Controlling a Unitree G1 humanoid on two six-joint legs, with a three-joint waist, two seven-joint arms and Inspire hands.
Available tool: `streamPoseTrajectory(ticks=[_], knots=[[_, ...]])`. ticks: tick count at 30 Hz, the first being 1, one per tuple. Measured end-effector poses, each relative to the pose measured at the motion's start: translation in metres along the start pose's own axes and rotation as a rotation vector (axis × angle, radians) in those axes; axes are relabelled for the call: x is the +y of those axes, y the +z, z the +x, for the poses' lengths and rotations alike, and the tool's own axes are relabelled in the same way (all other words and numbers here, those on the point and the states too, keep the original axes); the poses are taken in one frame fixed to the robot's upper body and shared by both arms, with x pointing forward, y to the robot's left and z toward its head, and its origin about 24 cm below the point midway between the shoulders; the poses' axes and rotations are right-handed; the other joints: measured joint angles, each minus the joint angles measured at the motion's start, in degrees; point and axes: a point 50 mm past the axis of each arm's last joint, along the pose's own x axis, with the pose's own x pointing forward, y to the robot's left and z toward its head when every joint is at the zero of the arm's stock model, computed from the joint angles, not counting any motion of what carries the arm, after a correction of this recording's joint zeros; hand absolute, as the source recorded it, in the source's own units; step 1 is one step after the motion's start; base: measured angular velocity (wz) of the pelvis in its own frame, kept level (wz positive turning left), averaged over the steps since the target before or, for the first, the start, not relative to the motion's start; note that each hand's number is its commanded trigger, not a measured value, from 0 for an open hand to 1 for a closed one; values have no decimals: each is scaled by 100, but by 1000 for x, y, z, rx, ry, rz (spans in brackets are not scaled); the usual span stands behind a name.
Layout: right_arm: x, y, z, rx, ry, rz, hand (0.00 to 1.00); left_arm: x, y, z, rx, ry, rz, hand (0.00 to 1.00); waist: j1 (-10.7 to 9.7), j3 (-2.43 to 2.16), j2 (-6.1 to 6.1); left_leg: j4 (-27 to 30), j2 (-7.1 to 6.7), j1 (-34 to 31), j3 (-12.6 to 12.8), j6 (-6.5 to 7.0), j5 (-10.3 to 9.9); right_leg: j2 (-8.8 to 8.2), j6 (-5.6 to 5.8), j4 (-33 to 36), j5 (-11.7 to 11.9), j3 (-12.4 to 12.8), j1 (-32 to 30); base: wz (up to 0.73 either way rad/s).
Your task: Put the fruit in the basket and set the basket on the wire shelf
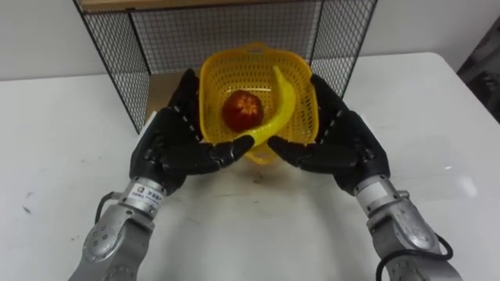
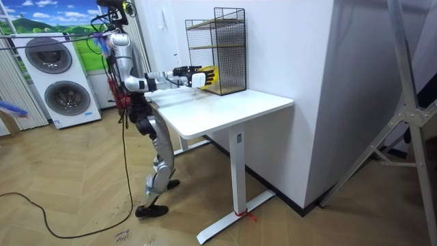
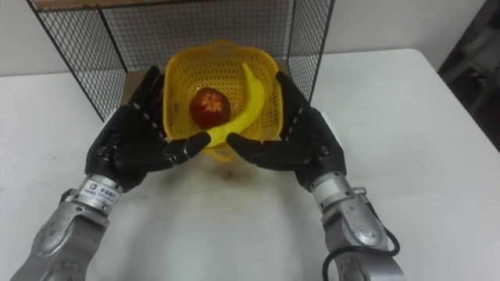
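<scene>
Shelf: a black wire-mesh shelf (image 1: 117, 55) stands at the back, its open front facing the robot. The eye views' upper edge cuts it off, leaving just a strip of its wooden board at the top.
Left hand: the black left robot hand (image 1: 173, 144) lies flat against the basket's left wall. Its fingers are straight, close together and pointing away from the robot, and the thumb is laid across the near wall. Its palm is hidden against the plastic.
Basket: the yellow perforated plastic basket (image 1: 215, 90) is pressed between the two hands right at the shelf's open front. A faint shadow lies on the surface below it, so it looks lifted. Its underside is hidden, and I cannot tell whether its far rim has passed the shelf's front.
Apple: a red round apple (image 1: 243, 109) sits inside the basket, left of centre.
Banana: a yellow curved banana (image 1: 284, 97) leans inside the basket, touching the apple on its right. Its lower end reaches the near rim between the two thumbs.
Right hand: the black right robot hand (image 1: 344, 144) mirrors the other, with straight fingers flat on the basket's right wall and the thumb across the front. The lower edge cuts off both forearms.
Surface: the white counter (image 1: 437, 109) carries the shelf.
Room view: the robot stands at the counter's end on the room view's left, knees bent, both arms stretched toward the shelf. The basket there is too small to show its contents. Two white washing machines (image 2: 48, 58) stand behind the robot.
</scene>
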Motion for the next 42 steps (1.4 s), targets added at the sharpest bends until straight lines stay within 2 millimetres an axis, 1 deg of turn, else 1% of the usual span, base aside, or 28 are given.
streamPoseTrajectory(ticks=[1,2,3,4,5,6,7,11,13,15,18,23,26,30,31,33,37,42], knots=[[1,1,1,-3,4,-1,0,1,0,0,-2,4,2,0,117,41,61,-5,32,15,-146,-5,-3,76,-41,-279,-122,-20,-69,-48],[1,2,2,-6,8,-2,0,1,1,0,-3,7,3,0,150,71,111,4,51,12,-231,-11,-5,103,-75,-486,-152,-67,-108,-51],[2,2,3,-7,12,-2,0,2,1,0,-1,7,8,0,159,78,169,-4,54,-3,-320,-22,-7,150,-117,-1031,-72,-199,-190,-17],[2,1,2,-2,12,-4,0,2,1,0,0,7,9,0,120,58,210,-2,33,-36,-327,-35,-19,163,-215,-1246,161,-347,-212,0],[2,0,2,3,13,-5,0,2,1,0,1,6,8,0,95,27,237,-5,39,-51,-326,-36,-19,162,-232,-1286,192,-391,-196,6],[2,0,2,2,14,-8,0,1,3,1,-5,2,9,0,80,9,262,-43,55,-52,-313,-39,-16,174,-262,-1321,225,-433,-199,0],[2,0,2,4,14,-12,0,1,3,1,-5,0,9,0,69,5,267,-87,76,-43,-312,-52,-8,188,-277,-1403,252,-439,-186,-6],[1,1,2,2,10,-14,0,1,3,1,-3,2,10,0,66,2,266,-304,106,44,-331,-88,38,258,-297,-1596,352,-483,-88,0],[0,1,2,1,7,-14,0,1,3,0,0,2,13,0,65,-8,259,-436,135,125,-364,-107,110,296,-314,-1785,453,-584,48,7],[0,1,2,1,7,-13,0,1,3,0,1,1,14,0,74,-13,253,-491,169,177,-383,-128,131,359,-326,-1919,517,-594,144,6],[0,1,2,0,8,-13,0,2,3,0,2,2,15,0,87,-24,246,-628,173,257,-450,-151,203,401,-338,-2125,593,-646,285,9],[-1,-1,2,9,3,-12,0,3,3,0,1,10,15,0,80,-26,239,-718,178,336,-507,-176,230,438,-353,-2291,624,-709,435,7],[-4,-5,7,32,-9,-10,0,3,3,1,9,8,14,0,69,-25,245,-738,186,370,-548,-184,235,468,-355,-2396,657,-742,521,7],[-5,0,15,18,-14,-18,0,5,2,1,28,17,12,0,49,-19,262,-794,184,435,-601,-197,263,482,-356,-2510,699,-810,632,7],[-5,2,17,11,-18,-19,0,5,2,2,34,22,12,0,13,-18,268,-789,181,454,-632,-197,264,482,-356,-2552,702,-858,692,15],[-6,5,21,4,-25,-13,0,6,2,7,42,24,11,0,15,-15,288,-791,182,495,-651,-197,265,482,-355,-2587,717,-901,752,10],[-6,13,32,-9,-37,-14,0,7,-1,20,64,44,-1,0,35,-9,362,-803,173,540,-660,-191,274,476,-352,-2607,719,-917,812,2],[-4,20,41,-21,-51,-15,0,9,-3,30,94,62,-1,0,46,-2,387,-838,172,584,-663,-200,291,475,-353,-2620,720,-922,852,1]])
